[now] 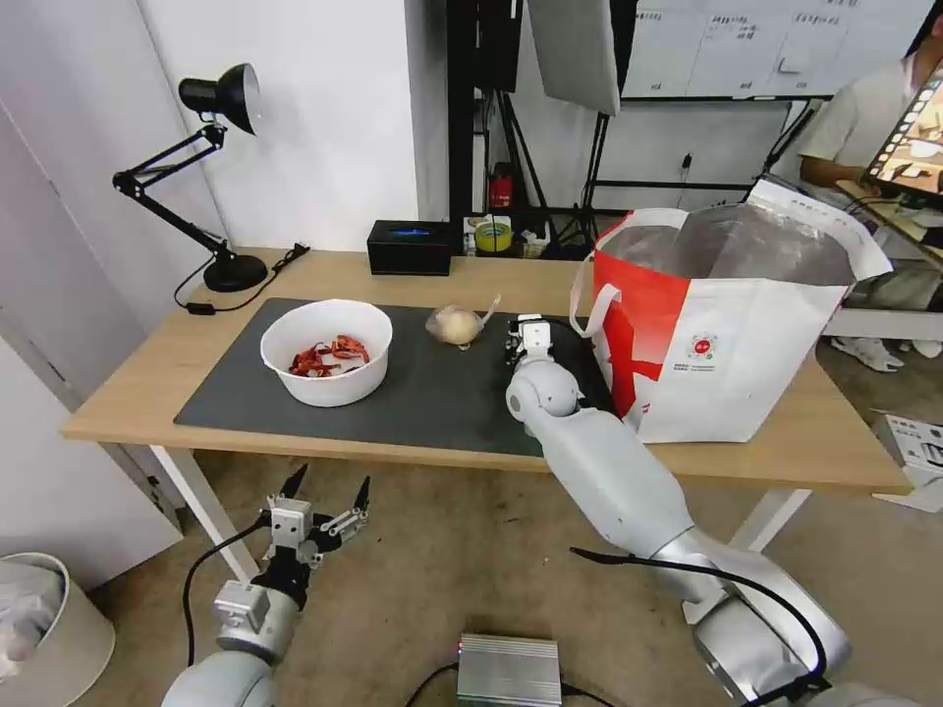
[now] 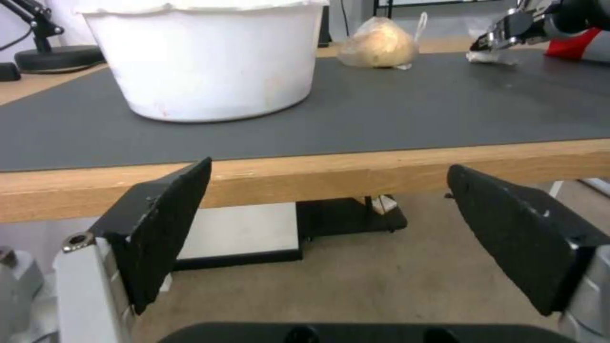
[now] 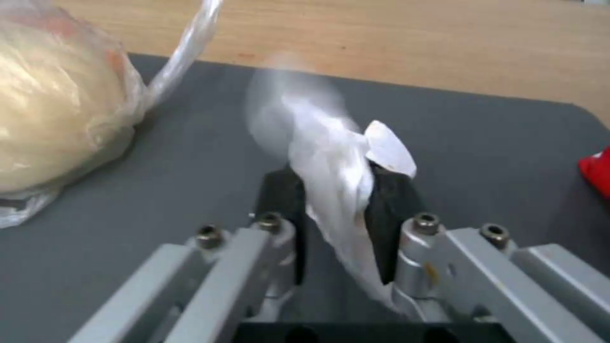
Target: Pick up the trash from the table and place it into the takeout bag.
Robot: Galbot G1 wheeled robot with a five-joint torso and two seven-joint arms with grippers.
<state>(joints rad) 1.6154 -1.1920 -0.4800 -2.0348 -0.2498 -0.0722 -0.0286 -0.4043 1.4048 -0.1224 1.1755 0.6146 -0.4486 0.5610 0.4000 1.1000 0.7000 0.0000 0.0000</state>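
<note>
I have the right gripper [image 3: 337, 190] clamped on the tissue [image 3: 324, 143], low over the mat [image 1: 432, 393] beside the takeout bag [image 1: 727, 334], because that is the piece nearest the bag and the shortest carry. The tissue is a thin, crumpled white wad, pinched at its middle with loose ends spilling past the pads. The bag's foil-lined mouth stands open, ready for the drop. The left gripper [image 1: 327, 488] waits spread open below the table [image 1: 835, 442] edge, near the bowl [image 1: 326, 351] of red scraps. The bagged beige lump [image 1: 455, 324] lies on the mat between bowl and tissue
</note>
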